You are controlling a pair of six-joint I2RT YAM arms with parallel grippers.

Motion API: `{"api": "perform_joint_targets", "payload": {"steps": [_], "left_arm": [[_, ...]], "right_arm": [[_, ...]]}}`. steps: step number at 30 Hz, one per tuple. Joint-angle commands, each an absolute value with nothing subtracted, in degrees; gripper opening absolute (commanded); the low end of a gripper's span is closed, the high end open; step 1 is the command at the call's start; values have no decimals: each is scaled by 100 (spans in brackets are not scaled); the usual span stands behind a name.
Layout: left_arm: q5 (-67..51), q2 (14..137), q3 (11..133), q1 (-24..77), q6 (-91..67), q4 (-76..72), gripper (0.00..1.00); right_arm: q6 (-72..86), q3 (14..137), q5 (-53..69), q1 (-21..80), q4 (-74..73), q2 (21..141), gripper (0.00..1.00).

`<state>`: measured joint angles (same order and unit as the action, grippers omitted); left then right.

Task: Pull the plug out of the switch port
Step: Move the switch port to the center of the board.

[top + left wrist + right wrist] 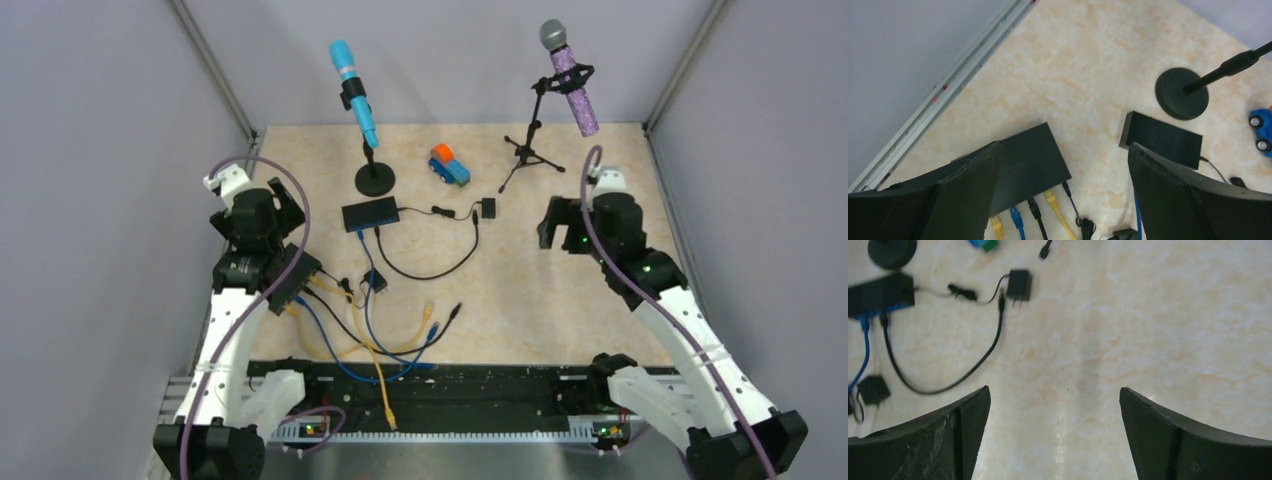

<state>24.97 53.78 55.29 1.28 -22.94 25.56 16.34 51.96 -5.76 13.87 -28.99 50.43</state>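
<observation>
left hand (1064,146): released, empty | right hand (1054,389): released, empty | black flat switch box (1030,162): five cable plugs (1049,196) seated along its 6 o'clock edge, left wrist view

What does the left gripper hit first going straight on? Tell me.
Likely bare tabletop, between the near switch and the far switch. The open left gripper straddles that gap and might clip the near switch's corner. Depth is unclear.
</observation>
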Motion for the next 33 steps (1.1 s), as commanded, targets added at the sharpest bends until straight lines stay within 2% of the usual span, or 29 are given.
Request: {"api": "perform_joint_targets", "payload": {"steps": [1,5,9,15,22,33], "left_arm": [[2540,4764,5160,119,-2630,2300,99],[2292,4520,5129,114,-2762,2363,99],[1984,4354,5171,115,-3036,2722,99],[1454,3993,5030,114,-2858,3219,99],[1188,3803,4780,119,-2830,3332,99],[415,4434,4670,115,-2694,3298,99]], "right_arm": [[1700,5153,-1304,2430,-3234,4982,99],[2196,5084,-1530,2439,-3018,4843,99],[2264,4995,-1086,2434,-2647,4682,99],[2272,5191,465,2528,-2603,5377,98],[2381,5185,-358,3622,-2740,5993,94],[2439,5448,-111,3873,-2200,7118,90]]}}
